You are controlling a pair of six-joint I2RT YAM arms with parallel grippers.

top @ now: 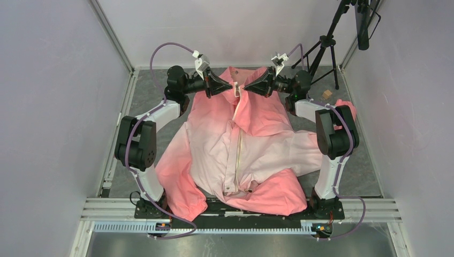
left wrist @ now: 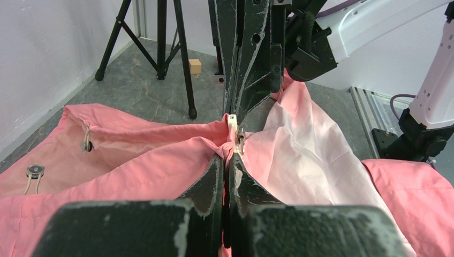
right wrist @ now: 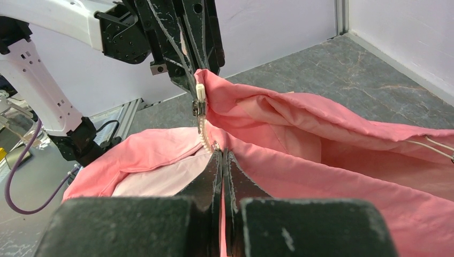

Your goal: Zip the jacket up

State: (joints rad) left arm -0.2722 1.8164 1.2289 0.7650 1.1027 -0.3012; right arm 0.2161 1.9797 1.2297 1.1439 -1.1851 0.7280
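The jacket (top: pixel 257 150) lies spread on the table, salmon pink fading to pale pink, bottom hem at the far end. Its cream zipper strip (top: pixel 237 155) runs down the front. Both grippers meet at the bottom hem. My left gripper (top: pixel 229 89) is shut on pink jacket fabric (left wrist: pixel 160 171) just beside the zipper; fabric shows between its fingers (left wrist: pixel 211 179). My right gripper (top: pixel 247 87) faces it and is shut on the hem edge (right wrist: pixel 321 166) from the other side. The cream zipper slider (right wrist: pixel 199 101) stands upright between the two grippers and also shows in the left wrist view (left wrist: pixel 235 131).
A black tripod (top: pixel 327 45) stands at the far right, with a small wooden block (top: pixel 326 95) near its feet. Pale walls close in on three sides. A metal rail (top: pixel 241 206) runs along the near edge. Drawstring toggles (left wrist: pixel 35 171) lie on the hem fabric.
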